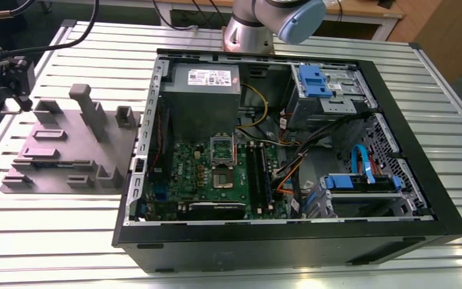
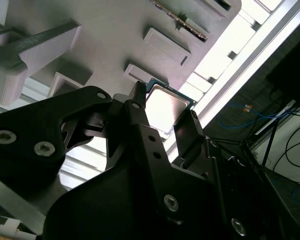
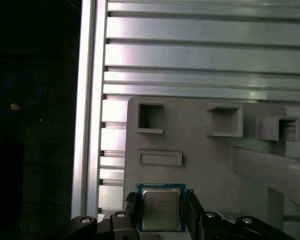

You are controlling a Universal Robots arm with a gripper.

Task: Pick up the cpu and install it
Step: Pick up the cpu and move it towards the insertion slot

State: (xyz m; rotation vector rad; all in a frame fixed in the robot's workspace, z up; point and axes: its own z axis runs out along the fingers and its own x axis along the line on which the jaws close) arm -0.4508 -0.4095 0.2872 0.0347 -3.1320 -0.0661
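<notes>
Black open-sided computer case lies on the slatted aluminium table, filling the near and right part of the exterior view. Inside it: green motherboard toward the exterior view's left, with a silver rectangular socket frame on it. Grey power supply box sits farther back, and blue plastic drive brackets are at the far right of the case.

Just beside the case, on the exterior view's left, sits the grey-mauve plastic block with upright posts, also on the table.

At the block's left edge, the arm's black wrist assembly hangs above the table. The black two-finger gripper is pinching the cpu, a small flat square chip with a silvery-grey metal top and a teal rim. In both wrist views the black fingers press on two opposite edges of the chip, jaws narrowed to its width. The cpu is over the block's flat surface near a corner, beside shallow rectangular recesses. It is lifted clear of the block. It is well apart from the socket frame.

Far side, behind the case: silver arm column with a blue-grey joint cap.
</notes>
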